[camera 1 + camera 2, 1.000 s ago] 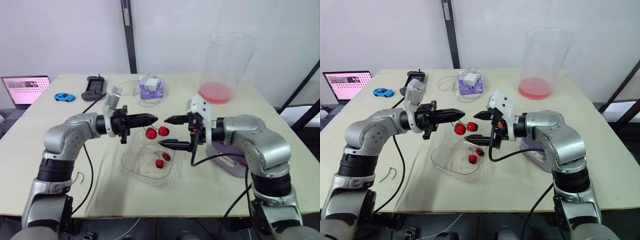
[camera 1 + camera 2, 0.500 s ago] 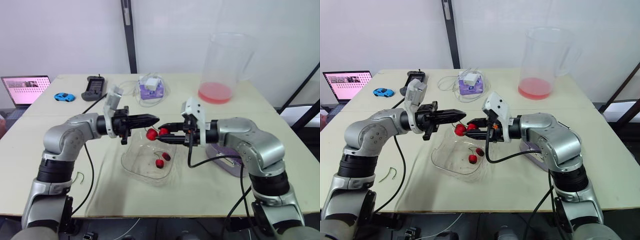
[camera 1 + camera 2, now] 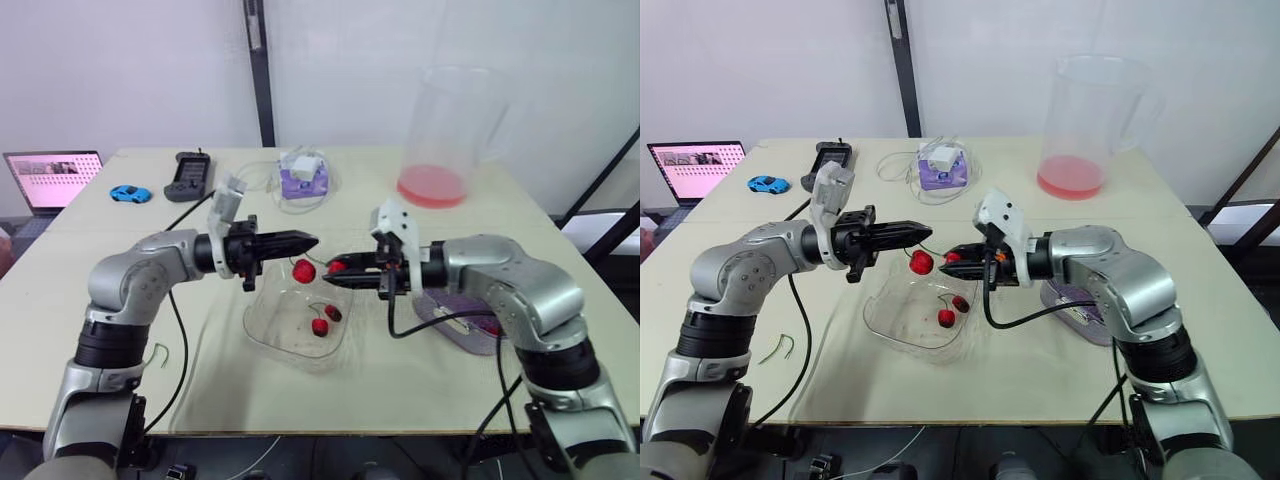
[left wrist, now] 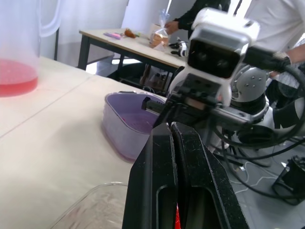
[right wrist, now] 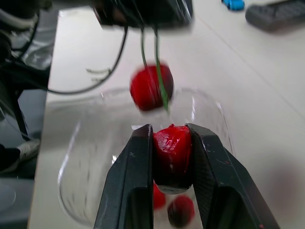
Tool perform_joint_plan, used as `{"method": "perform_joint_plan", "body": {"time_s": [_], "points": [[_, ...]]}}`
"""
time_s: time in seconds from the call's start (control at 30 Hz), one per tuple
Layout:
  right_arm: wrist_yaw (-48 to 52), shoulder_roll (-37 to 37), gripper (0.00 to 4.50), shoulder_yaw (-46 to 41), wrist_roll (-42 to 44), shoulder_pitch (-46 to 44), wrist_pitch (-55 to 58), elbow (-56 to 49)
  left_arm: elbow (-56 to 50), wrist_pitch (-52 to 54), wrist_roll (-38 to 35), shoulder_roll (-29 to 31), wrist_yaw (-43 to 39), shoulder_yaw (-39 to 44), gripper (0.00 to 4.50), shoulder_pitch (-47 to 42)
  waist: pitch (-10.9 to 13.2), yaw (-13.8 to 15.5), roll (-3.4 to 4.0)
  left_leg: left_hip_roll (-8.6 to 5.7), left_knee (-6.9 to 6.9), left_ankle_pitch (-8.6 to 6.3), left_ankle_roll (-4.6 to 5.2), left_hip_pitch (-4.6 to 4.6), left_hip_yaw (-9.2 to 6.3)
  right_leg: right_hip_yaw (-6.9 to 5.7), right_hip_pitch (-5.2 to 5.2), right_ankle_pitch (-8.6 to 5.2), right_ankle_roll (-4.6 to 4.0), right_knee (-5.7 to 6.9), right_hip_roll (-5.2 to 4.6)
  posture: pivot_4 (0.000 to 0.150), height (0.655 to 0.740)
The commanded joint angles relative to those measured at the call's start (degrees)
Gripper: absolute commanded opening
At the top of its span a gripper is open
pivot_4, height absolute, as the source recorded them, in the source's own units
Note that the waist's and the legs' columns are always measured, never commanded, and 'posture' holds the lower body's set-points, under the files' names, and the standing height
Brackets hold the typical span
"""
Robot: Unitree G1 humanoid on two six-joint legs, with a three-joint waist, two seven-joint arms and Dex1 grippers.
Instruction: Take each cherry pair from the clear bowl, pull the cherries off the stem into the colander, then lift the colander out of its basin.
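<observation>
Red cherry (image 5: 172, 155) is being pinched between the right gripper's (image 3: 952, 256) jaws above the clear bowl (image 3: 890, 335), while the left gripper (image 3: 925, 231), pressed together on the stem (image 5: 159, 81), is dangling its twin (image 3: 922, 263). 1 pair (image 3: 325, 320) is waiting in the bowl, and the colander (image 3: 452, 318) is sitting unlifted.

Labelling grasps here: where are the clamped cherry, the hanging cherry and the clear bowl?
clamped cherry (image 5: 172, 155): right wrist view, middle of its red face.
hanging cherry (image 5: 148, 88): right wrist view, middle of its red body.
clear bowl (image 3: 275, 325): left eye view, bare floor on its left side.
</observation>
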Motion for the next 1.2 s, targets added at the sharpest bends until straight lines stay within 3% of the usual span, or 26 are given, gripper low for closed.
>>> {"method": "perform_joint_plan", "body": {"time_s": [0.03,0.27,0.57,0.73,0.83,0.97,1.03,1.2], "points": [[1.8,-3.9,1.04,-2.3,0.4,1.7,-2.3,0.7,-2.1,-0.6,-1.0,0.8,-0.2,1.8,0.0,0.4,0.0,0.1,0.0,0.0,0.0,0.0,0.0,0.0,0.01,0.0,0.0,0.0,0.0,0.0,0.0,0.15,0.7332],[4.4,-11.0,1.04,-7.2,2.4,3.4,-4.0,3.3,-1.6,-1.0,-0.7,0.6,-0.1,1.9,0.0,0.2,0.0,0.6,0.0,0.0,0.0,0.0,0.01,0.0,0.03,0.02,0.0,0.0,0.0,-0.01,0.01,0.15,0.7332],[9.3,-27.4,1.04,-5.1,-9.6,4.3,-17.1,16.5,-0.4,-3.3,0.4,-0.5,0.0,1.7,0.0,0.5,0.0,0.9,0.0,0.0,0.01,-0.01,0.02,0.0,0.12,0.05,0.0,0.0,0.01,-0.08,-0.02,0.15,0.7332],[11.1,-30.3,1.04,-3.8,-12.3,8.0,-18.7,20.0,0.1,-4.4,0.6,-0.8,0.3,1.8,0.0,0.6,0.0,0.6,0.01,0.0,0.02,-0.02,0.03,0.01,0.13,0.09,0.01,0.0,0.01,-0.08,0.0,0.15,0.7332],[12.0,-30.2,1.9,-4.7,-10.8,8.7,-15.6,20.1,0.1,-4.6,0.6,-0.9,0.5,1.8,0.0,0.6,0.0,0.6,0.05,0.01,0.01,-0.01,0.02,0.05,0.16,0.14,-0.01,0.0,0.01,-0.05,0.03,0.15,0.7332],[13.0,-31.4,3.78,-5.5,-10.2,7.2,-13.6,19.5,0.1,-3.6,-0.6,-1.2,1.3,2.5,0.0,0.2,0.0,0.9,0.05,0.01,0.02,-0.01,0.02,0.03,0.16,0.13,0.0,0.0,0.01,-0.05,0.01,0.15,0.7332],[13.7,-31.6,4.47,-6.0,-9.4,5.8,-12.5,19.1,-0.1,-3.2,-1.4,-1.3,1.6,2.8,0.0,0.1,0.0,0.9,0.05,0.0,0.02,-0.01,0.02,0.02,0.16,0.13,0.0,0.0,0.01,-0.06,0.0,0.15,0.7332],[12.1,-21.3,4.47,-7.9,4.0,-3.6,0.1,9.9,-0.6,-2.6,-2.3,-1.8,2.1,3.0,0.0,-0.5,0.0,0.3,0.09,0.06,0.01,0.02,-0.03,0.07,0.15,0.15,-0.01,0.0,0.01,-0.03,0.08,0.15,0.7332]]}}
